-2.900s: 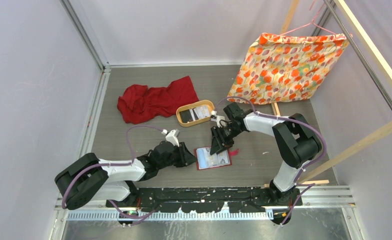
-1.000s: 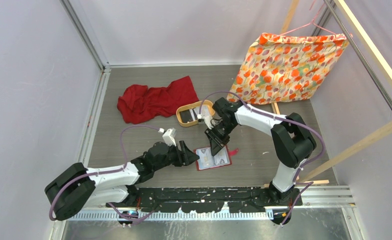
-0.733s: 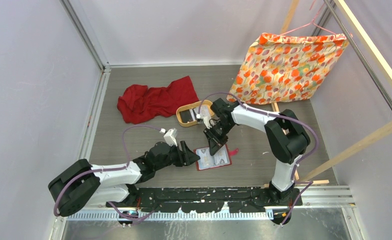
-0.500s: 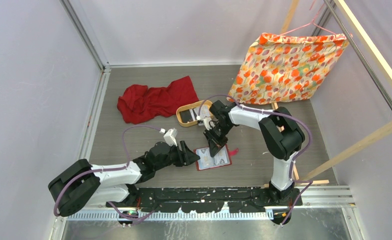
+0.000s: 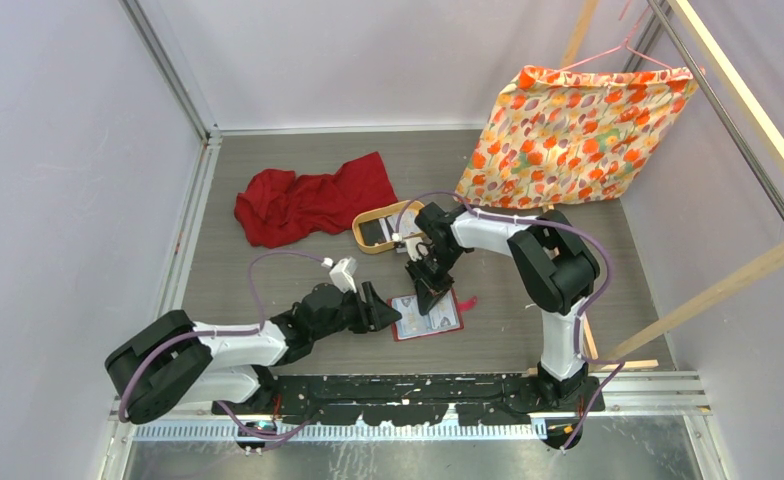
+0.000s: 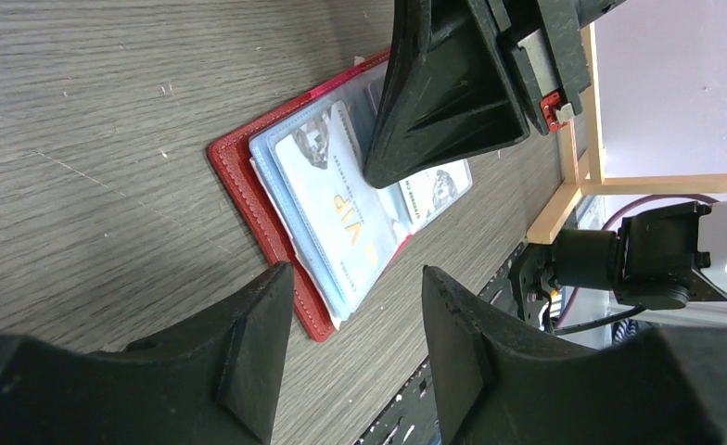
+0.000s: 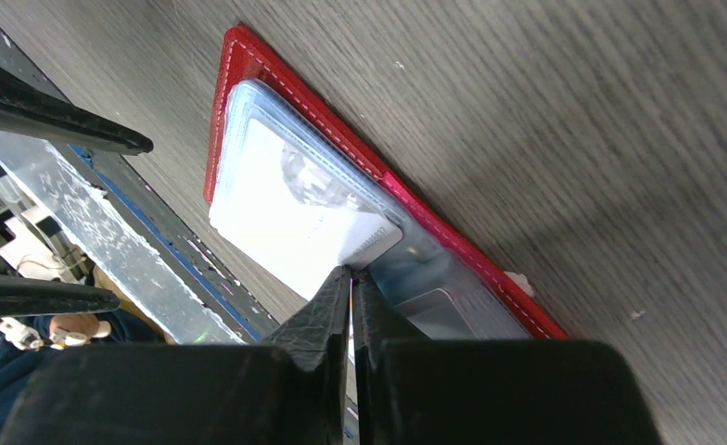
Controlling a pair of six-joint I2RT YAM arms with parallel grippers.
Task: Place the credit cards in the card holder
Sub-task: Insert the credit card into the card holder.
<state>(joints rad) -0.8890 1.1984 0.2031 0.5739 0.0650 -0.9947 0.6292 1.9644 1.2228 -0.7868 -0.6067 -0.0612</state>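
Observation:
The red card holder (image 5: 446, 322) lies open on the table between both arms, pale credit cards in its clear pockets. The left wrist view shows a VIP card (image 6: 341, 209) in its near sleeve. My right gripper (image 5: 430, 293) is shut, and its tips (image 7: 350, 275) rest on the edge of a white card (image 7: 286, 222) over the holder (image 7: 276, 79). Whether that edge is pinched is unclear. My left gripper (image 5: 383, 318) is open and low beside the holder's left edge (image 6: 239, 181), holding nothing. More cards (image 5: 396, 224) lie in the oval tray.
The tan oval tray (image 5: 360, 237) sits just behind the holder, with a crumpled red cloth (image 5: 308, 200) to its left. A floral fabric piece (image 5: 578, 120) hangs on a hanger at the back right beside wooden bars (image 5: 738, 270). A black rail (image 5: 408, 395) runs along the near edge.
My right arm's elbow has swung left and back while its tips stayed on the holder, and the jaws closed further. The left gripper has barely moved.

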